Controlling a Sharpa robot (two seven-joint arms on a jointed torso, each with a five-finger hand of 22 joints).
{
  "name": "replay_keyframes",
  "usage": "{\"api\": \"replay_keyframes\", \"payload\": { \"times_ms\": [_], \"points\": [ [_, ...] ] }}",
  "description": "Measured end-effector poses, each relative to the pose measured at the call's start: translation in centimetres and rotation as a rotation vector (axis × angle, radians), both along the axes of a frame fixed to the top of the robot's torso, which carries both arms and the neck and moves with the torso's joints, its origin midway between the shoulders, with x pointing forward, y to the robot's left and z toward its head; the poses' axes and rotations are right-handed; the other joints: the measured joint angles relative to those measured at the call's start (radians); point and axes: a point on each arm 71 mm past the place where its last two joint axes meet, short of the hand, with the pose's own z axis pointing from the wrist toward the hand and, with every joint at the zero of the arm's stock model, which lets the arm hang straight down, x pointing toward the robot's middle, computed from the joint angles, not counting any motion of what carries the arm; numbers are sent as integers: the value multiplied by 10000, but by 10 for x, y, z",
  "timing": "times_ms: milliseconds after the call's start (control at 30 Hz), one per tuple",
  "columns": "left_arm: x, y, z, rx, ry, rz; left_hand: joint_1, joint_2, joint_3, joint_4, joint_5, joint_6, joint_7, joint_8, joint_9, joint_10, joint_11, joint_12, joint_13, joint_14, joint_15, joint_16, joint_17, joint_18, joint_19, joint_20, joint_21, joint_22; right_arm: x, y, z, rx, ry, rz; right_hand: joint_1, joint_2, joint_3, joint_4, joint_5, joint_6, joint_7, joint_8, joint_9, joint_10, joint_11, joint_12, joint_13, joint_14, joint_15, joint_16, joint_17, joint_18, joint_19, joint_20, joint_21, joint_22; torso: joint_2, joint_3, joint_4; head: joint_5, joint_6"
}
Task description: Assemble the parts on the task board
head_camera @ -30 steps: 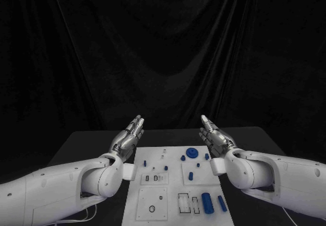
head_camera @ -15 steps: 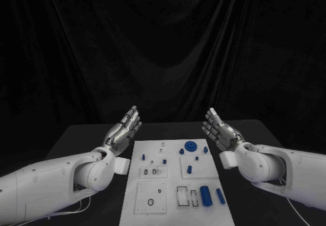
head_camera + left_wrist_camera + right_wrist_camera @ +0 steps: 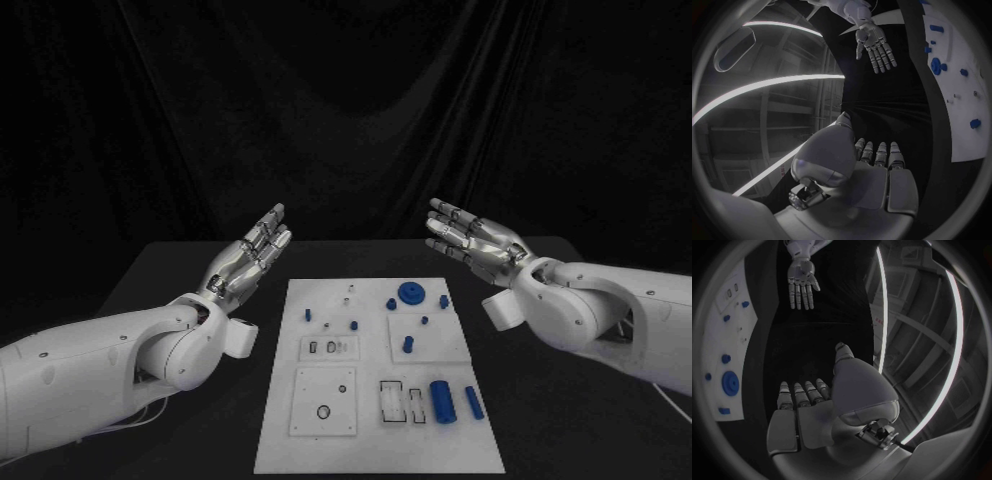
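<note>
The white task board (image 3: pixel 378 440) lies flat in the middle of the black table. Small blue parts lie on it: a round disc (image 3: pixel 411 294) at the far end, short pegs (image 3: pixel 408 344) in the middle, two longer cylinders (image 3: pixel 441 402) near the front right. My left hand (image 3: pixel 250 258) hovers above the table left of the board's far end, fingers straight and apart, holding nothing. My right hand (image 3: pixel 472 241) hovers right of the far end, palm facing inward, fingers spread, empty. The left wrist view shows the board (image 3: pixel 957 75) and my right hand (image 3: pixel 874 45); the right wrist view shows the board (image 3: pixel 723 340) and my left hand (image 3: pixel 801 283).
Clear rectangular plates (image 3: pixel 323 402) with slots and holes sit in the board's near half. Black table surface (image 3: pixel 159 290) runs along both sides of the board. A dark curtain hangs behind the table.
Both hands have stayed about where they were. The right hand has turned slightly. The head view has shifted.
</note>
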Motion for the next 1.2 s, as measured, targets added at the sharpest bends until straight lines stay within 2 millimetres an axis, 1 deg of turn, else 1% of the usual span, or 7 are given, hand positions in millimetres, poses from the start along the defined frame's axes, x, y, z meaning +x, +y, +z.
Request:
{"api": "replay_keyframes", "payload": {
  "times_ms": [167, 200, 333, 467, 567, 800, 1200],
  "points": [
    [0, -2, 6, 167, -282, -201, 144, 32, 0, 1, 242, 49, 58, 0, 0, -6, 189, 0, 1, 0, 0, 0, 1, 0, 15, 84, 0, 1, 8, -2, 29, -2620, -874, 980, 887, 42, 407, -705, -416, 963, 779, 323, 135, 582, 352, 633, 125, 2061, 456, 685, 456, 181, 2033, 570, 766, 334, 200, -17, 81, -81, -43],
    [-1, -1, 8, 190, -331, -232, 148, 33, 1, 1, 281, 53, 62, 0, 0, -6, 188, 0, 1, 0, 0, 0, 1, -1, 14, 91, 0, 1, 10, 0, 34, -3357, -1080, 1213, 922, 5, 538, -795, -609, 1309, 1125, 409, 170, 904, 324, 890, 173, 3736, 545, 1232, 748, 182, 3078, 663, 1105, 466, 234, -17, 92, -83, -46],
    [0, 1, 11, 247, -443, -297, 227, 37, 0, 1, 328, 120, 129, 0, 12, 26, 228, 0, 2, 0, 0, 0, 3, -1, -2, 210, 0, 1, 19, 5, 46, -5965, -1897, 1859, 1190, -182, 1263, -1273, -1346, 3321, 1570, 886, 413, 2710, 512, 2040, 355, 7838, 328, 2958, 1285, 180, 6879, 545, 2111, 765, 370, -9, 105, -68, -75],
    [0, -1, 13, 251, -518, -421, 355, 85, 3, 3, 452, 140, 149, 0, 13, -7, 261, 0, 3, 0, 0, 0, 3, 0, 10, 378, 0, 1, 26, 8, 51, -8351, -2932, 2176, 1444, -458, 1655, -1672, -2021, 5347, 1416, 1334, 640, 5189, 303, 2992, 516, 11158, -848, 4390, 2100, 326, 9869, -537, 3177, 1179, 523, -6, 97, -12, -62],
    [1, -2, 13, 244, -525, -494, 412, 64, 29, 29, 561, 157, 165, 0, 12, -7, 261, 0, 3, -19, 31, 0, 4, -1, 8, 520, 0, 1, 32, 13, 52, -10352, -4101, 2372, 1313, -684, 1786, -1802, -2316, 6242, 1295, 1348, 668, 6296, 18, 2886, 523, 12339, -1243, 5203, 2842, 328, 10979, -958, 3705, 1471, 603, -7, 100, -1, -51],
    [3, 0, 13, 246, -540, -610, 579, 121, 56, 2, 826, 231, 239, 12, 12, -9, 332, 0, 5, -10, 189, 0, 6, -2, 14, 728, 0, 2, 40, 29, 55, -13375, -6615, 2762, 1461, -1062, 3020, -2159, -2285, 7763, 1040, 974, 664, 8545, -129, 1720, 515, 13201, -1520, 8029, 5702, 327, 11785, -1466, 5254, 2838, 868, -66, 169, -6, 59],
    [8, 0, 11, 213, -512, -814, 787, 124, 111, 1, 1134, 251, 330, 39, 24, -5, 408, 0, 7, -16, 376, 0, 3, -1, 15, 977, 0, 3, 38, 46, 29, -14872, -8268, 3268, 788, -1715, 3905, -1821, -2688, 8157, 1365, 617, 637, 9262, -75, 1071, 530, 14051, -1658, 10641, 8860, 327, 11611, -1465, 6644, 4243, 1290, -199, 251, -63, 290]
  ]
}}
